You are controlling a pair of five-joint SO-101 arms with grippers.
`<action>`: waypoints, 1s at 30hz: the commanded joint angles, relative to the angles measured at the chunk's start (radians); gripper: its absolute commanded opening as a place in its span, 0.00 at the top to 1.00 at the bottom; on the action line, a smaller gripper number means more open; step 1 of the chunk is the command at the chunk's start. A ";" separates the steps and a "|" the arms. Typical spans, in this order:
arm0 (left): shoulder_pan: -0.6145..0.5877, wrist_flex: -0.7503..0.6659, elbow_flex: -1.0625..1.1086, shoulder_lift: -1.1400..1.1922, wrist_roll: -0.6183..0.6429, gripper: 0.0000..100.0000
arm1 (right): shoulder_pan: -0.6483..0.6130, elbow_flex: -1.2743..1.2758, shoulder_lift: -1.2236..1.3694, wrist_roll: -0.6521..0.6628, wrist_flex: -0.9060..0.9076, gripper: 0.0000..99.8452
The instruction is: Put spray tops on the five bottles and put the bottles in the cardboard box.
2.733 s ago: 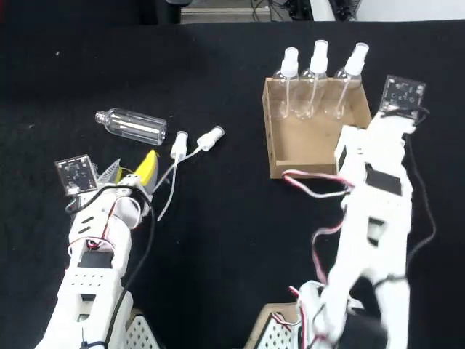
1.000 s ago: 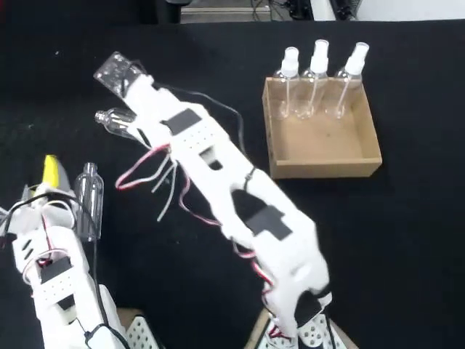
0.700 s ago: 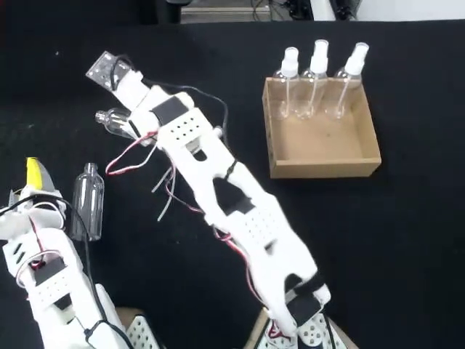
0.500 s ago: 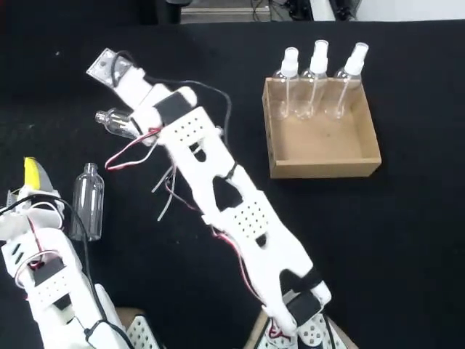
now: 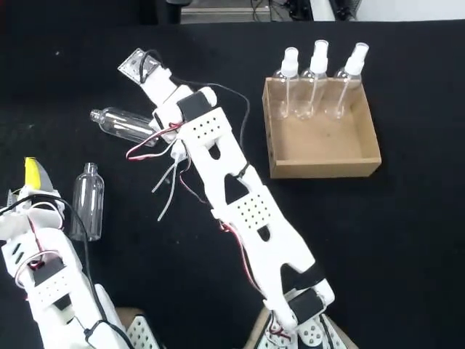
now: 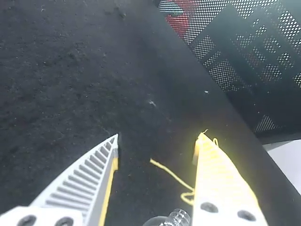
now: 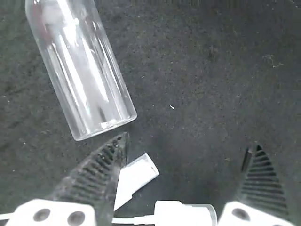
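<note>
- A black tabletop [image 5: 407, 240] carries everything. The box [image 5: 323, 169] sits on its right part, well apart from the loose pieces on the left.
- Three capped bottles [image 5: 316, 80] lean in a row against the box's far wall, likely packed there so that two more fit in front.
- The right arm stretches across to the left part, because the two spray tops [image 7: 136, 175] lie there, just beside the lying bottle [image 5: 123, 123].
- The right tool [image 7: 187, 145] is spread wide and holds nothing. It hangs over the tops, one jaw tip close to the lying bottle's base. I judge it is lined up to pick a top.
- The left tool [image 6: 157, 141] is only part open, with bare tabletop between its tips.
- The left bottle [image 5: 87, 203], uncapped, is just beside that arm, probably parked within reach for capping. Whether it stands or lies I cannot tell.
- The high view gives the layout: the box, the arm's reach, and the tubes [image 5: 166, 196] trailing from the tops toward the robot. The arm partly covers the tops' heads there.
- The right wrist view shows those heads between the jaws, and the jaw gap itself.
- The left wrist view shows a bottle neck near the jaw roots. Whether the jaws touch it I cannot tell.
</note>
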 commanded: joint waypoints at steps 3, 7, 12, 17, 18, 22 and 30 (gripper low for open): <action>-0.010 -0.018 -0.068 -0.008 0.008 0.75 | -0.103 -0.054 -0.113 -0.003 -0.052 0.66; -0.005 -0.018 -0.062 -0.015 0.008 0.75 | -0.147 -0.054 -0.085 -0.014 -0.170 0.66; -0.007 -0.018 -0.062 -0.015 0.008 0.75 | -0.186 -0.054 -0.065 -0.138 -0.230 0.66; -0.012 -0.018 -0.064 -0.017 0.008 0.75 | -0.192 -0.053 -0.018 -0.242 -0.362 0.66; -0.012 -0.018 -0.064 -0.017 0.008 0.75 | -0.192 -0.053 -0.002 -0.255 -0.390 0.66; -0.012 -0.018 -0.064 -0.017 0.008 0.75 | -0.192 -0.053 0.062 -0.264 -0.470 0.66; -0.010 -0.018 -0.064 -0.017 0.008 0.75 | -0.219 -0.053 0.127 -0.256 -0.502 0.66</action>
